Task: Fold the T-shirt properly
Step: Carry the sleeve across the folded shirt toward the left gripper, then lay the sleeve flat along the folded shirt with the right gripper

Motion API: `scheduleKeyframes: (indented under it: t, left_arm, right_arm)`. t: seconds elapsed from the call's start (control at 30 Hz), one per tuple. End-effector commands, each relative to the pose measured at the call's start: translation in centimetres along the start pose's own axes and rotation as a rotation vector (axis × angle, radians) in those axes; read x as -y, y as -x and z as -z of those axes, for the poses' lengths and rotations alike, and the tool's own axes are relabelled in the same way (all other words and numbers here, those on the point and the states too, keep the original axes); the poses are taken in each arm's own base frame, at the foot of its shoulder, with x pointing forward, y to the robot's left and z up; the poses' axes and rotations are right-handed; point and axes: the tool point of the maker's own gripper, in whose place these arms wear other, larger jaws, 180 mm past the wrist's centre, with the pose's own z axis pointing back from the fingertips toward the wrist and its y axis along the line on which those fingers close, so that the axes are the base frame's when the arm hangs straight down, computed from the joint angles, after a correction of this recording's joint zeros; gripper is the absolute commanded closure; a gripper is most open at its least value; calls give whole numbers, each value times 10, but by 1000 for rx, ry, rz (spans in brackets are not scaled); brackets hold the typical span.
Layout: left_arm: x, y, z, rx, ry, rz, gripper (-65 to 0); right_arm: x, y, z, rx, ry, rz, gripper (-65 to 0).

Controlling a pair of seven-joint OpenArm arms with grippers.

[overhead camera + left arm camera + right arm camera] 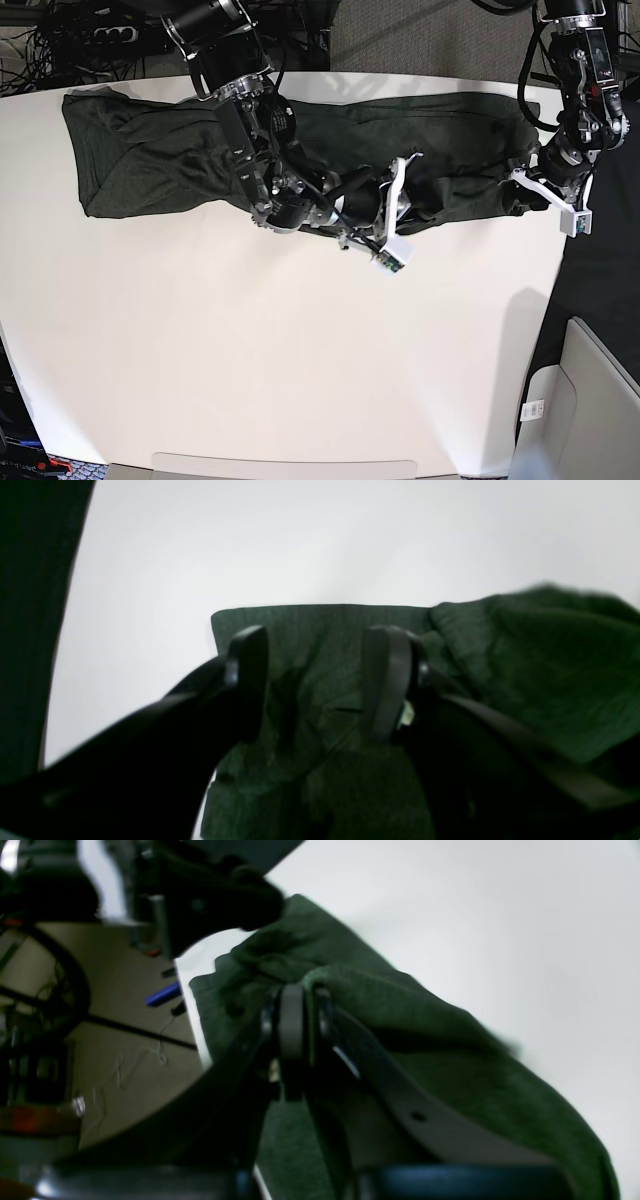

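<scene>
T-shirt [170, 150], dark green, lies stretched along the far edge of the white tabletop [250, 350], partly bunched near the far right corner. My right pincer [292, 1005] is clamped tight on a raised fold of it, mid-shirt. My left pincer [320, 680] stands partly open over the flat cloth at the right end, gripping nothing.

Dark olive-green heathered knit T-shirt [150, 150], fine vertical ribbing showing up close, lies on a plain white smooth desk [250, 360]. Both tools are matte black, left tool [317, 680], right tool [292, 1020]. Their white mounts carry small green boards.
</scene>
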Motion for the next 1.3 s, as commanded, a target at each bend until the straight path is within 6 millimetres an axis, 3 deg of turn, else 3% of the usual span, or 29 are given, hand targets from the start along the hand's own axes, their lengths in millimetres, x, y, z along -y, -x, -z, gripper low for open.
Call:
scheduleKeyframes:
  t: [0.0,0.37,0.53,0.67,0.73,0.83,0.9,1.07,1.27]
  left_arm:
    - [-1,-19,-5,56,0,21,-292]
    - [-1,-19,-5,56,0,21,-292]
    - [-1,-19,-5,56,0,21,-292]
    - [-3,-19,-6,56,-5,17,-293]
    - [-10,-22,-9,66,-22,7,-294]
    - [-20,-26,-14,82,-44,-8,-297]
    - [-27,-18,-18,53,-62,-14,-309]
    - [-42,-4,-26,-26,-96,-39,-336]
    - [-44,10,-28,-118,-101,-35,-336]
  right_arm:
    - [-13,-20,1,46,-39,-39,-7]
    - [-52,8,22,-96,-131,-133,-19]
    - [-47,12,23,-110,-126,-115,-162]
    - [-39,7,19,-90,-107,-98,-306]
    - [-40,1,16,-67,-104,-101,-347]
    - [-27,-5,-3,-25,-55,-108,-378]
    - [-13,-3,-18,-3,-10,-90,-379]
    - [28,13,-63,21,128,-48,-379]
    - [52,31,-106,29,246,-25,-379]
